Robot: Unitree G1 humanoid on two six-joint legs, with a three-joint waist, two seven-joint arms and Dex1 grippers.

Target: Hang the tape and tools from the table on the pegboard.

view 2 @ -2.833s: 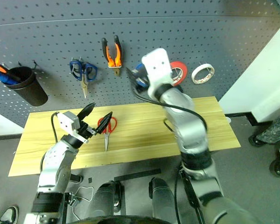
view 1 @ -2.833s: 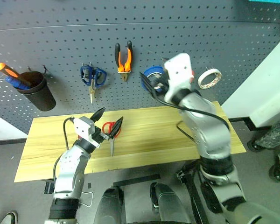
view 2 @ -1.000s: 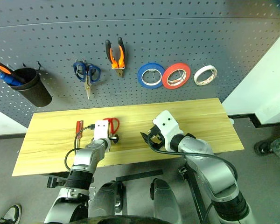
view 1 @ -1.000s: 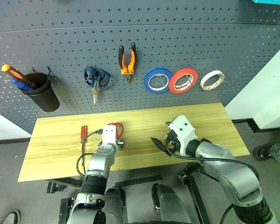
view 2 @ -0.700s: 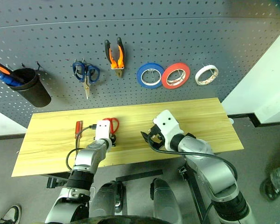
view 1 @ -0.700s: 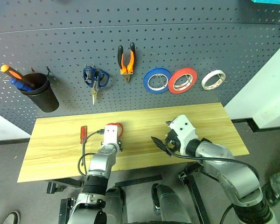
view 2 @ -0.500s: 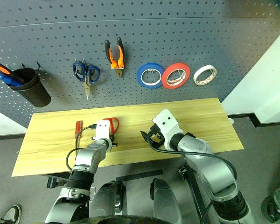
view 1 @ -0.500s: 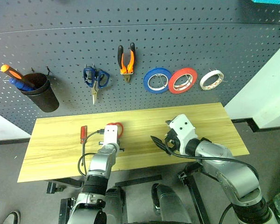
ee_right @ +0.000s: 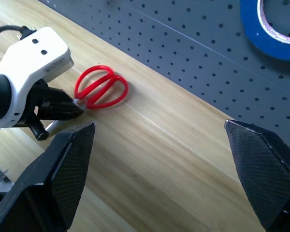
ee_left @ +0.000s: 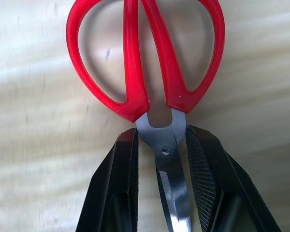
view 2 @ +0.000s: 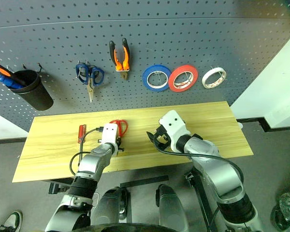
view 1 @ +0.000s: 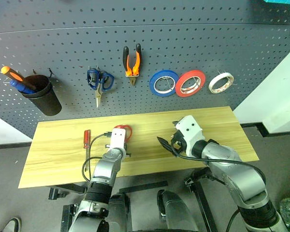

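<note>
On the pegboard [view 1: 208, 43] hang blue-handled scissors [view 1: 99, 82], the orange-and-black pliers [view 1: 131, 63], a blue roll [view 1: 164, 83], a red roll [view 1: 190, 83] and the cream tape [view 1: 220, 82], with a black cup [view 1: 43, 96] of handled tools near its left edge. The small red-handled screwdriver [view 1: 86, 138] lies on the table [view 1: 58, 150] toward the left end, apart from the rest. The red-handled scissors [ee_left: 147, 63] lie near the middle of the table, handles toward the pegboard. The left gripper [ee_left: 163, 164] has its fingers [ee_left: 123, 174] pinched on the scissors' blades just below the pivot. The right gripper [view 1: 166, 145] hovers over the table right of centre, fingers [ee_right: 261, 169] spread wide and holding nothing.
</note>
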